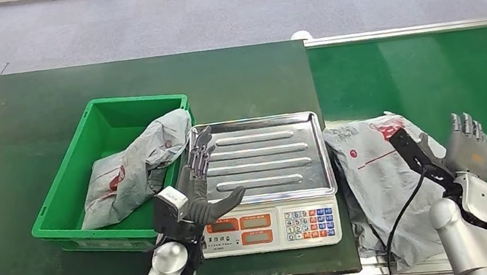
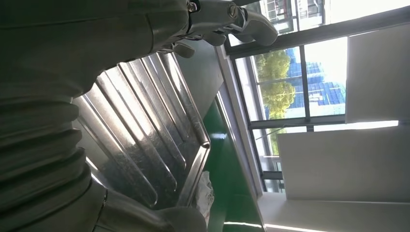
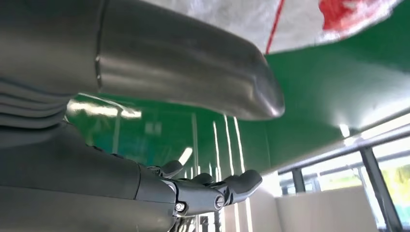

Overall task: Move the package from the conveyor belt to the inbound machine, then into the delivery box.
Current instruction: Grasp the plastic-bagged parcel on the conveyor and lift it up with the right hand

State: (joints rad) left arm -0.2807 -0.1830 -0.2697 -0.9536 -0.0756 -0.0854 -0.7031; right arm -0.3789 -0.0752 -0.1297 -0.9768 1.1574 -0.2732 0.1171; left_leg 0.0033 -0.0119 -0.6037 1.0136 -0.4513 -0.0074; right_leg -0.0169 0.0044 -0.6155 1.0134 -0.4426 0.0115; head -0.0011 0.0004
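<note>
A grey plastic package with red print lies on the green conveyor belt, just right of the scale. My right hand stands at the package's right side, fingers straight and apart, holding nothing; the right wrist view shows the package beside its thumb. My left hand hovers open over the left edge of the scale's steel tray, fingers spread, empty. The tray shows in the left wrist view. Another grey package lies in the green box, draped over its right wall.
The scale's keypad and display face me at the table's front edge. A dark green table carries the box and scale. A black cable runs along my right forearm. Grey carpet lies beyond.
</note>
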